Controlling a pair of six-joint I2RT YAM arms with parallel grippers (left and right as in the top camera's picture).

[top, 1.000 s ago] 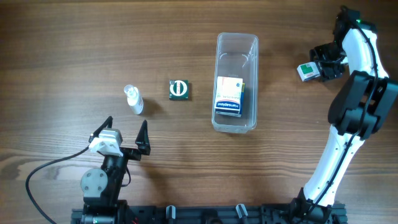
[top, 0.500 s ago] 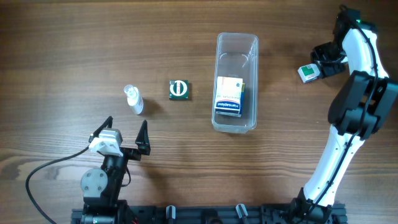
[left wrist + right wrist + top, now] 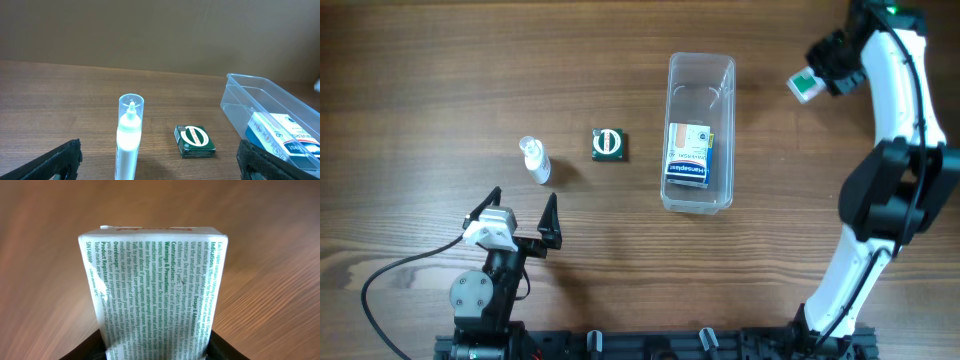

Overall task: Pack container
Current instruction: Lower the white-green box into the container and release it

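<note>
The clear plastic container (image 3: 700,130) lies lengthwise at the table's middle, with a blue and white box (image 3: 688,152) inside its near half; it also shows at the right of the left wrist view (image 3: 260,100). My right gripper (image 3: 817,72) is shut on a white and green medicine box (image 3: 803,86), held above the table to the container's upper right; the box fills the right wrist view (image 3: 157,290). My left gripper (image 3: 520,215) is open and empty at the lower left. A small white bottle with a clear cap (image 3: 534,160) and a dark green box (image 3: 609,144) lie left of the container.
In the left wrist view the bottle (image 3: 129,137) stands straight ahead between the fingers and the green box (image 3: 194,141) lies to its right. The right arm's white links (image 3: 895,150) run down the table's right side.
My right gripper has lifted the white and green box and carried it up and a little left, toward the container's far end. The left arm has not moved.
</note>
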